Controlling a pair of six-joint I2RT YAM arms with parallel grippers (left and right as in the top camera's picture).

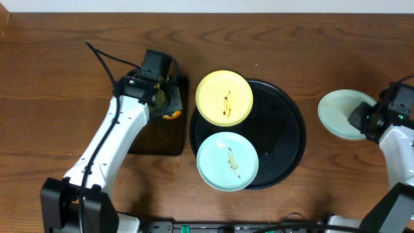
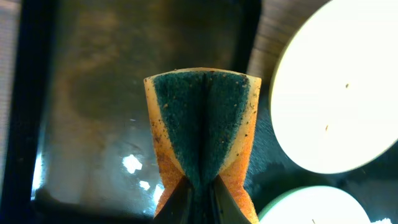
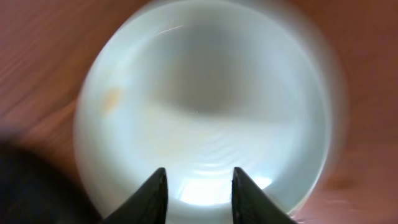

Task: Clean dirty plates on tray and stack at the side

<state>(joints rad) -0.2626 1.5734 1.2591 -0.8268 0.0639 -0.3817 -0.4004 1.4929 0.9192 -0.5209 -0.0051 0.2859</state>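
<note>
A pale yellow plate [image 1: 224,97] and a mint-blue plate [image 1: 227,161], both with brown smears, lie on the left side of the round black tray [image 1: 284,133]. A second mint-blue plate [image 1: 343,114] lies on the table to the right of the tray; it fills the right wrist view [image 3: 205,106]. My right gripper [image 3: 198,186] is open just above this plate, at its near edge. My left gripper [image 2: 198,199] is shut on an orange sponge with a green scrub face [image 2: 204,127], held over the small dark rectangular tray [image 2: 81,93], left of the yellow plate [image 2: 336,87].
The small dark rectangular tray [image 1: 158,139] sits on the table left of the round tray, its surface wet. Brown wood table all round. A black cable [image 1: 103,55] runs from the left arm.
</note>
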